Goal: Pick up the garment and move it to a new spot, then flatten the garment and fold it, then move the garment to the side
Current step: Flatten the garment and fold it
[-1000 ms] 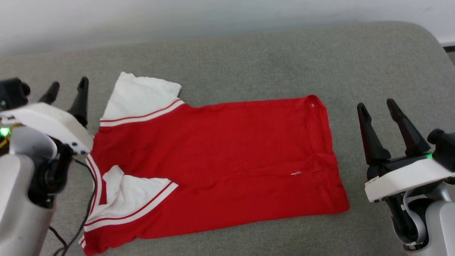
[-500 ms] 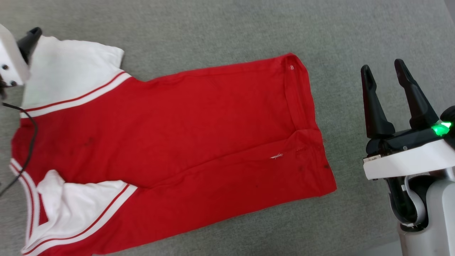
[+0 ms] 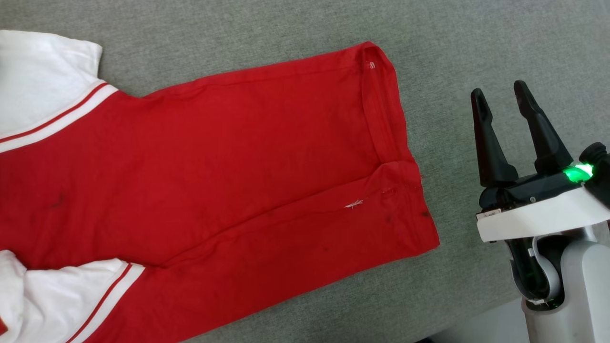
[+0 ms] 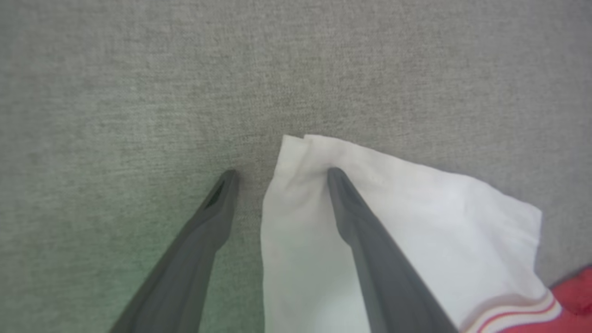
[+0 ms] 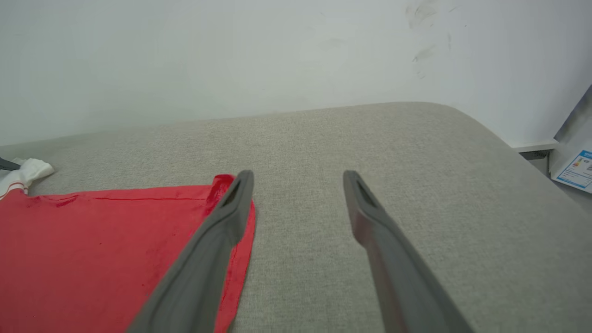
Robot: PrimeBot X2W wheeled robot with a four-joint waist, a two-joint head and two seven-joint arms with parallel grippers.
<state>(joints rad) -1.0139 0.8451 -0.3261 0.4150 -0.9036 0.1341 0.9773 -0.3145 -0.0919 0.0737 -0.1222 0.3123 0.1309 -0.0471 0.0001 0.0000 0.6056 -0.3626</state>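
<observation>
At the far left my left gripper stands wide and holds nothing. One finger is over the bare grey cushion and the other lies across the corner of the far white sleeve, where the cloth puckers around its tip; I cannot tell how hard it bears down. The garment lies spread flat on the cushion, collar end to the left and hem to the right, plain red side up. The near sleeve is folded in over the body, its red-and-white trim showing. A long crease runs across the red cloth towards the hem, with a small white thread on it and a few dark specks nearby. Right of the hem is a strip of bare cushion, then my right gripper, jaws spread wide and empty, fingers pointing away from me, near the garment's right edge but apart from it. Beyond the cushion is a pale wall, and off its right end a printed sheet.
</observation>
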